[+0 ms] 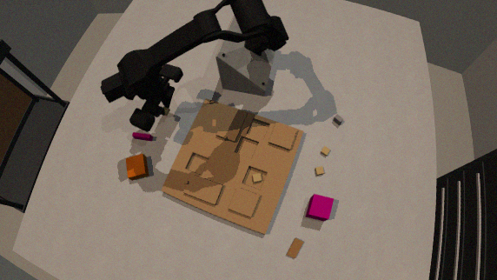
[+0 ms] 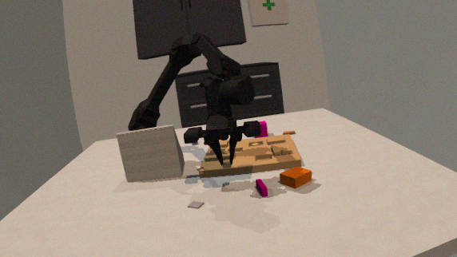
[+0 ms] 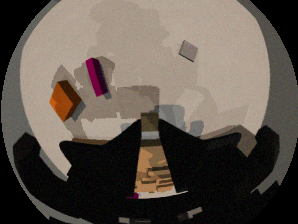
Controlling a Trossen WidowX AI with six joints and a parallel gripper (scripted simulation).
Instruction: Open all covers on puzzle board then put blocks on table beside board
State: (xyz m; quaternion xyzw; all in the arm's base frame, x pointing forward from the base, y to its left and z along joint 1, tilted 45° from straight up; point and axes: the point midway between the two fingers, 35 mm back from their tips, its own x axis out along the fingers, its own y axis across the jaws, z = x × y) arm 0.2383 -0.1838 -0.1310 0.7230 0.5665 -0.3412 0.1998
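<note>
The wooden puzzle board (image 1: 274,187) (image 2: 249,160) lies mid-table. Raised covers (image 1: 283,136) (image 1: 204,191) (image 1: 244,203) show on it, with another, shadowed cover near its back. Open wells (image 1: 197,162) show; a tan block (image 1: 257,177) sits in one near the right side. Two small tan blocks (image 1: 325,151) (image 1: 320,170) lie on the table right of the board. My gripper (image 1: 166,112) (image 2: 226,164) (image 3: 149,122) is shut on a small tan block, held above the table beside the board's left edge in the top view. Shadow hides some board detail.
An orange block (image 1: 136,166) (image 2: 296,177) (image 3: 65,101) and a magenta bar (image 1: 142,136) (image 2: 261,187) (image 3: 96,77) lie left of the board. A magenta cube (image 1: 321,207), a brown flat piece (image 1: 294,248) and a grey cube (image 1: 338,120) lie right. The arm's base block (image 2: 152,153) stands behind the board.
</note>
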